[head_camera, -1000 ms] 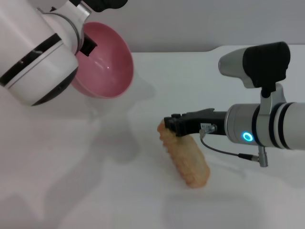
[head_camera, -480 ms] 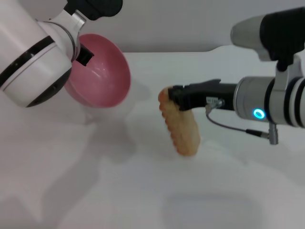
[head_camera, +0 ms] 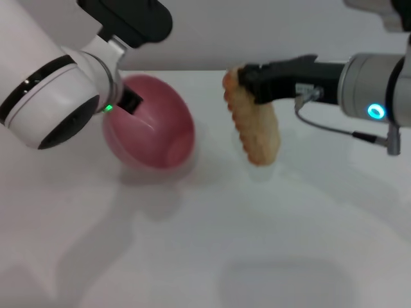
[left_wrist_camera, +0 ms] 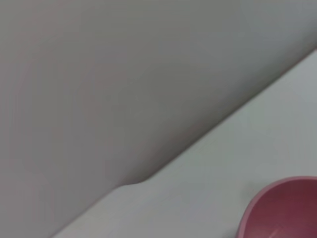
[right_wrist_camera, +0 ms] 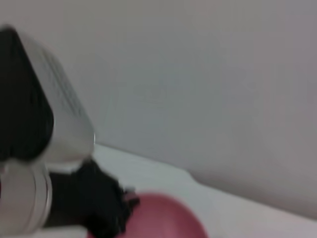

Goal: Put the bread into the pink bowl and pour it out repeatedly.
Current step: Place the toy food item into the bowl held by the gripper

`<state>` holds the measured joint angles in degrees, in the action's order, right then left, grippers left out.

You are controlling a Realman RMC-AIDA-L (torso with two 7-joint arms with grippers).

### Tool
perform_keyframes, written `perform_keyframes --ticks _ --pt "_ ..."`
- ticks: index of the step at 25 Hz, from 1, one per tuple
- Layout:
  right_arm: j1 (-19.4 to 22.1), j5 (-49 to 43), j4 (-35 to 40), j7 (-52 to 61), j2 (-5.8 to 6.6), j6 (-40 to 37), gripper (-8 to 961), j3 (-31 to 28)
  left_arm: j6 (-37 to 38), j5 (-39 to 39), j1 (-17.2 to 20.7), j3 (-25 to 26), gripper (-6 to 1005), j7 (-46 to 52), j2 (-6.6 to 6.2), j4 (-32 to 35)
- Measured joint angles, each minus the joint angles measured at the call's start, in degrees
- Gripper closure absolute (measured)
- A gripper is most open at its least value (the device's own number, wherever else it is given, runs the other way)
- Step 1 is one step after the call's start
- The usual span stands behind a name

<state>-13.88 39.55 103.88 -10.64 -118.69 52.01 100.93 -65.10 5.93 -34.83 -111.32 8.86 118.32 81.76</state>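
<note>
Behind left tool (head_camera: 128,102), pink bowl (head_camera: 157,128) half-hidden

Glossy plain pink bowl (head_camera: 157,131); orange-golden ridged bread (head_camera: 255,131); white table (head_camera: 257,244).

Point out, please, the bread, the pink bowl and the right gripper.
bread (head_camera: 255,131): head view, middle of ridged face.
pink bowl (head_camera: 168,128): head view, inner wall.
right gripper (head_camera: 246,82): head view, black tip gripping the loaf's upper end.
</note>
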Motion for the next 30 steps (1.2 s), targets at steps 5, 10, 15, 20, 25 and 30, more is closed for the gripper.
perform_keyframes --ticks 5,10,15,20,25,30 --pt "-0.48 -0.21 2.57 0.00 0.10 0.36 906 -1.70 1.16 -5.93 -0.15 -1.51 948 -1.02 0.10 0.29" --pt "-1.12 -0.26 3.02 -0.69 0.12 0.63 909 -2.68 2.04 -9.82 -0.97 -2.03 948 -1.04 0.20 1.22" --pt "-1.15 -0.16 2.39 -1.33 0.01 0.39 913 -2.70 3.26 -12.67 -1.78 -1.84 947 -1.42 0.16 1.39" --pt "-1.15 -0.06 0.73 -1.80 -0.03 -1.31 888 -1.80 4.03 -14.15 -2.21 -1.66 947 -1.60 0.14 1.39" --pt "-1.90 4.85 -5.83 -6.90 -0.08 -5.54 842 -1.55 5.79 -19.19 -2.26 -0.83 947 -3.52 0.03 1.51" --pt "-2.44 6.62 -8.71 -10.29 -0.16 -6.71 774 -1.47 6.15 -20.30 -2.28 -0.75 948 -3.92 0.05 1.66"
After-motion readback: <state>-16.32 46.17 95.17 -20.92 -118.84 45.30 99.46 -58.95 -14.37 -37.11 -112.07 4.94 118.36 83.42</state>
